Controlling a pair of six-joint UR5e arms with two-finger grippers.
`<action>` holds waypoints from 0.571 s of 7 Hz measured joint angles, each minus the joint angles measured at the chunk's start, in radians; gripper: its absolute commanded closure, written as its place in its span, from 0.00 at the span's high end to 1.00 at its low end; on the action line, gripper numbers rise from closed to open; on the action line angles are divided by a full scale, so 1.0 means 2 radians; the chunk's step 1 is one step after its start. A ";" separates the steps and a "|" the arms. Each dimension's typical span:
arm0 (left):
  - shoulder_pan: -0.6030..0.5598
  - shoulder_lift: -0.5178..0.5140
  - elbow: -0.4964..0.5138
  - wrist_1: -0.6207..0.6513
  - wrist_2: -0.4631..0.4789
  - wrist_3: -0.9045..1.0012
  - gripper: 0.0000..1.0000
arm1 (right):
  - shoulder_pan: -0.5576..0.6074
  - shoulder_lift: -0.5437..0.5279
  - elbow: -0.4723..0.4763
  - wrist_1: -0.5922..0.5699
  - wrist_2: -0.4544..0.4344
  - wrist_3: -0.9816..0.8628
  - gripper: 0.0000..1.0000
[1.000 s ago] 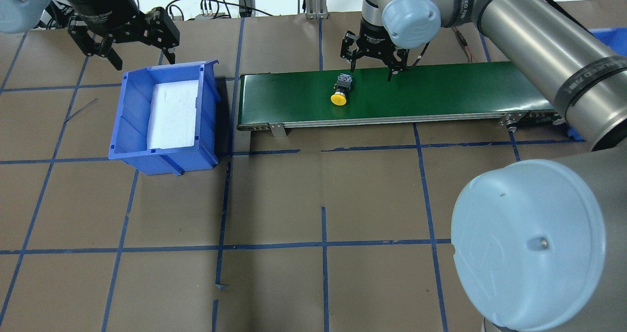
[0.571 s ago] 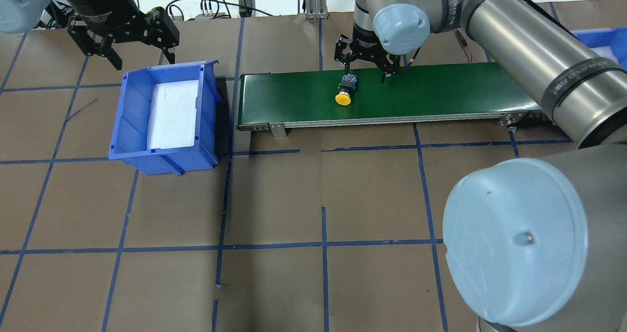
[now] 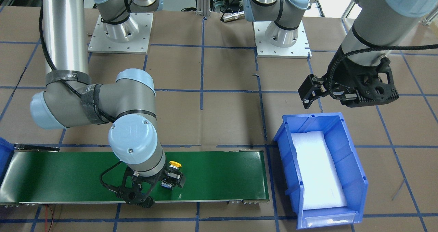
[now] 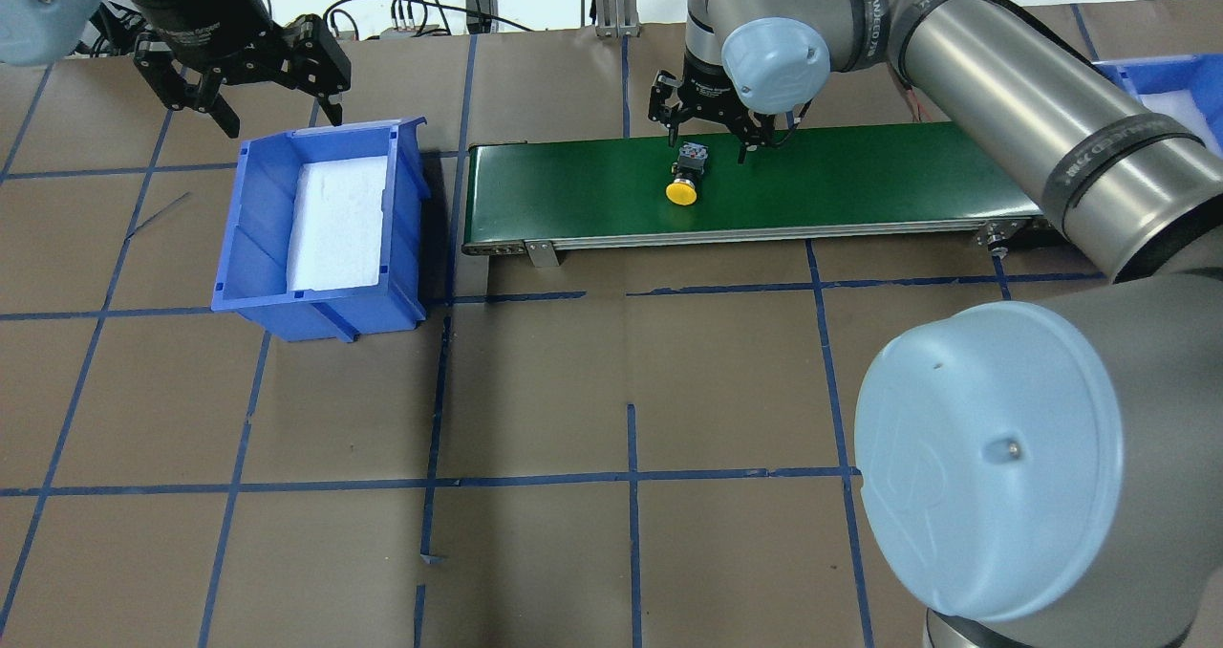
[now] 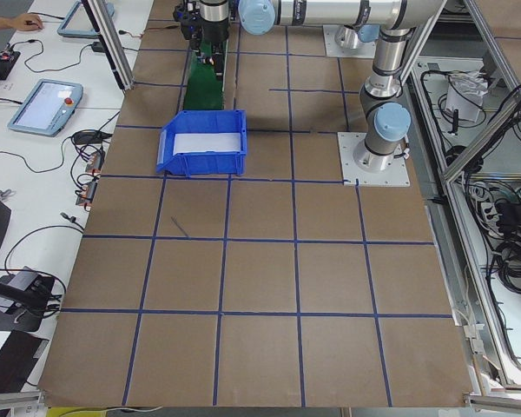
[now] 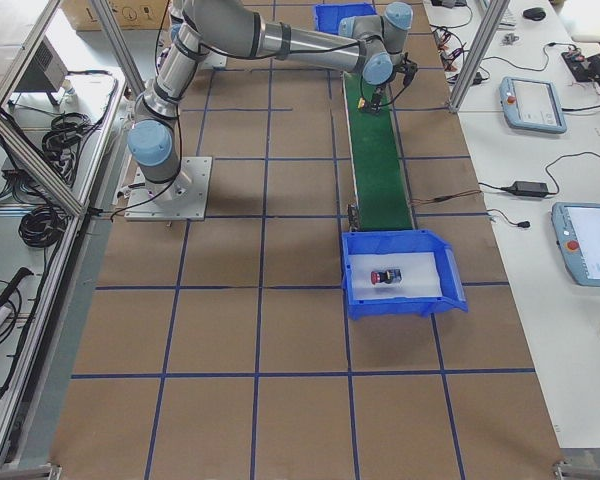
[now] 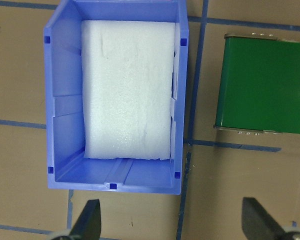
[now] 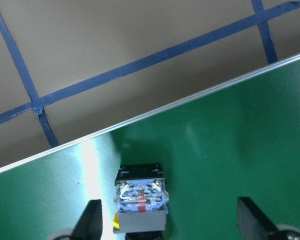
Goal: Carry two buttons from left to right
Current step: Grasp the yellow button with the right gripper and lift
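toward the bench's left end, toward the far edge, sits a blue bin (image 4: 250,232) lined with white foam (image 4: 339,213). to the right of it the green belt (image 4: 860,175) runs left to right along the far edge. the yellow button (image 4: 686,178) lies on its side about mid-belt, long axis across the belt: cap toward the near edge and slightly left, terminal block toward the far edge. the right gripper (image 4: 707,145) hangs over that block end, fingers spread wide and apart from it. at the right end a second bin (image 6: 450,292) holds the red button (image 6: 384,276), cap toward the near edge. by the far left corner the left gripper (image 4: 282,120) hovers, fingers spread.
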 measured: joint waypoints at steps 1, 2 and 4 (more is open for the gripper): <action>0.000 0.000 0.000 0.000 0.000 0.000 1.00 | 0.001 0.003 0.000 -0.004 -0.001 -0.001 0.91; 0.000 0.000 0.000 0.000 0.000 0.000 1.00 | 0.001 0.005 0.001 -0.008 -0.001 -0.001 0.73; 0.000 -0.001 0.000 0.000 0.000 0.000 1.00 | 0.001 0.009 0.002 -0.013 -0.002 -0.009 0.55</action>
